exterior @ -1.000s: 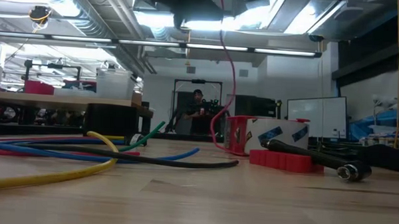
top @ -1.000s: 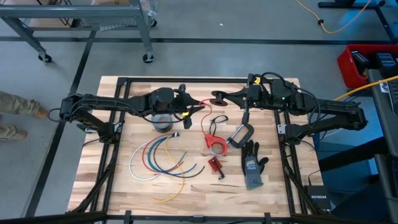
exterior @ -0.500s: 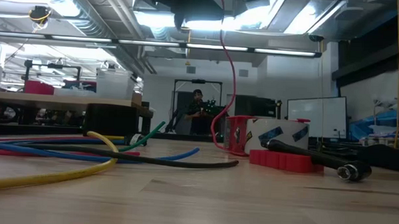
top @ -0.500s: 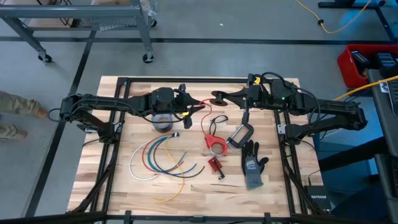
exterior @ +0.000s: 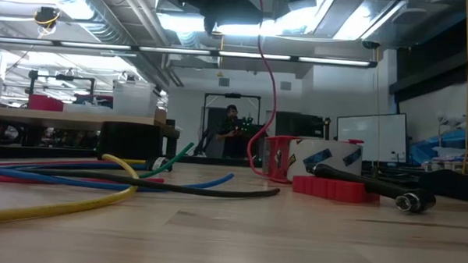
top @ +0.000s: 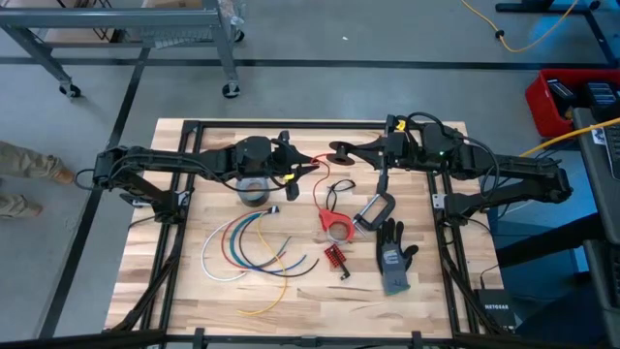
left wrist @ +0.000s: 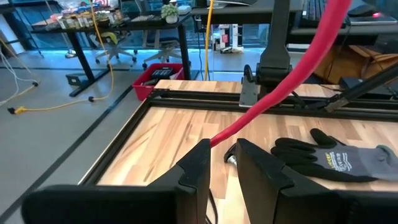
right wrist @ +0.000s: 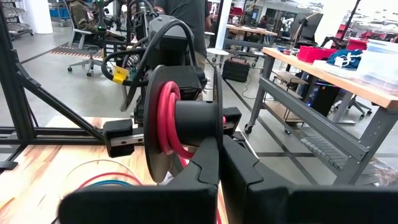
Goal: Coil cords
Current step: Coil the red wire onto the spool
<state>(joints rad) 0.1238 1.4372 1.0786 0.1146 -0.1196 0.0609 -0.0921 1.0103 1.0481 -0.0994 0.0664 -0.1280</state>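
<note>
A long red cord point(top: 323, 199) runs from the table up to a black spool point(top: 339, 153), with several turns wound on the spool's hub point(right wrist: 166, 118). My left gripper point(top: 302, 166) is part open at this cord above the table's far middle. Just to its right, my right gripper point(top: 355, 152) is shut on the spool. More cords point(top: 242, 247), white, blue, red, green and yellow, lie in loose arcs on the table's near left, and they show in the low view point(exterior: 67, 204) too. My left gripper has the red cord point(left wrist: 216, 137) at its two parted fingers, roughly level, coming from the table's left. From the fingers the cord rises in a straight line toward the spool. A lower stretch point(exterior: 271, 94) hangs down to the table. My right gripper pinches the rim of the spool's near flange point(right wrist: 218, 127) between its shut fingers, level, from the table's right. The spool is lifted clear of the table with its axis level and the red turns on its hub.
A grey-and-black glove point(top: 392, 257), a clamp point(top: 374, 210), a tape roll point(top: 337, 231), a small red part point(top: 334, 257) and a thin black loop point(top: 339, 186) lie right of centre. A grey cylinder point(top: 254, 191) stands under the left arm. A person point(exterior: 231, 131) is in the room behind.
</note>
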